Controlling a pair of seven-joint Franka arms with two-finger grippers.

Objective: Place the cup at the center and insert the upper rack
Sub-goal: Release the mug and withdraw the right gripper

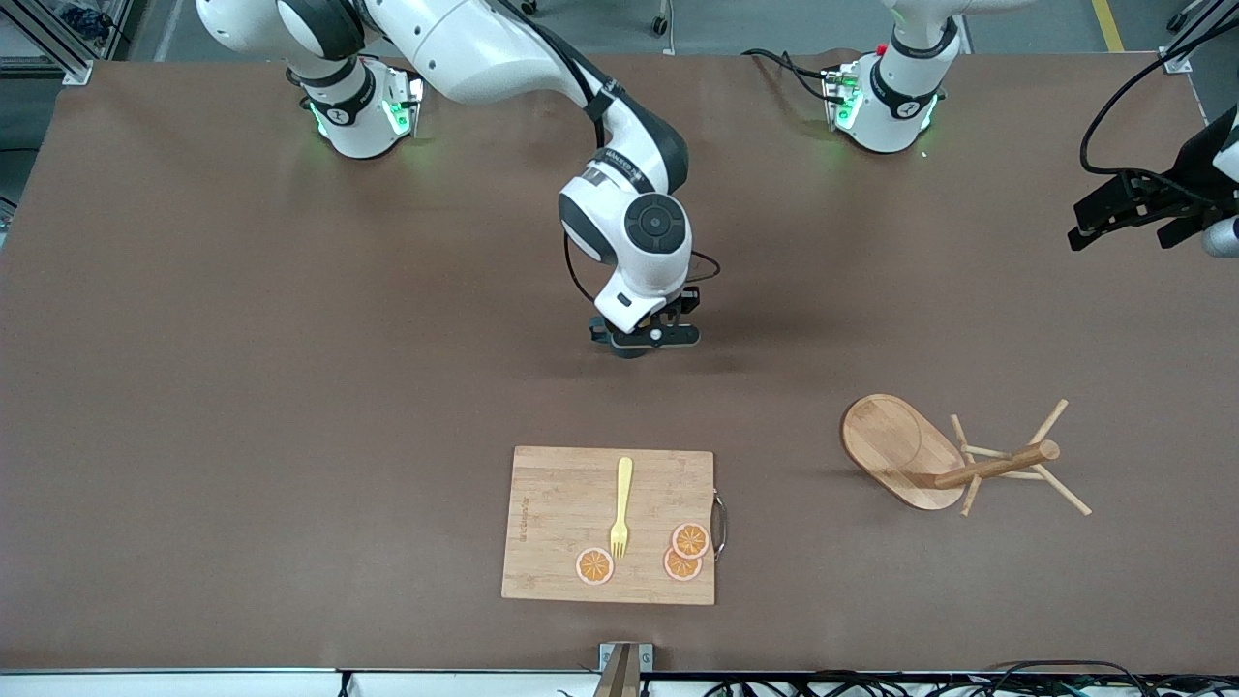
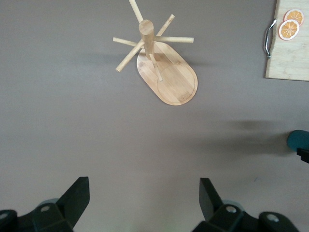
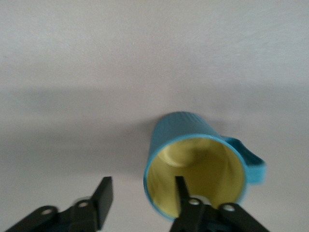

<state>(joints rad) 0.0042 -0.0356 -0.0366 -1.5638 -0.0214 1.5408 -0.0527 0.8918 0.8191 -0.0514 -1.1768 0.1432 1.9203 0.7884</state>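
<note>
The cup (image 3: 195,164), teal and ribbed with a yellow inside and a side handle, stands upright on the table near its middle. My right gripper (image 3: 143,181) is open over its rim, one finger inside the cup, the other outside and apart from the wall. In the front view the right gripper (image 1: 647,341) hides the cup. The wooden mug tree (image 1: 900,450) stands upright toward the left arm's end, its upper rack of pegs (image 1: 1048,422) sticking out near the post tip. My left gripper (image 1: 1084,227) waits open in the air, with the tree (image 2: 169,79) in its view.
A bamboo cutting board (image 1: 561,484) with a metal handle lies near the front camera. On it are a yellow fork (image 1: 621,508) and three orange slices (image 1: 689,540). The brown table (image 1: 290,387) is bare around the cup.
</note>
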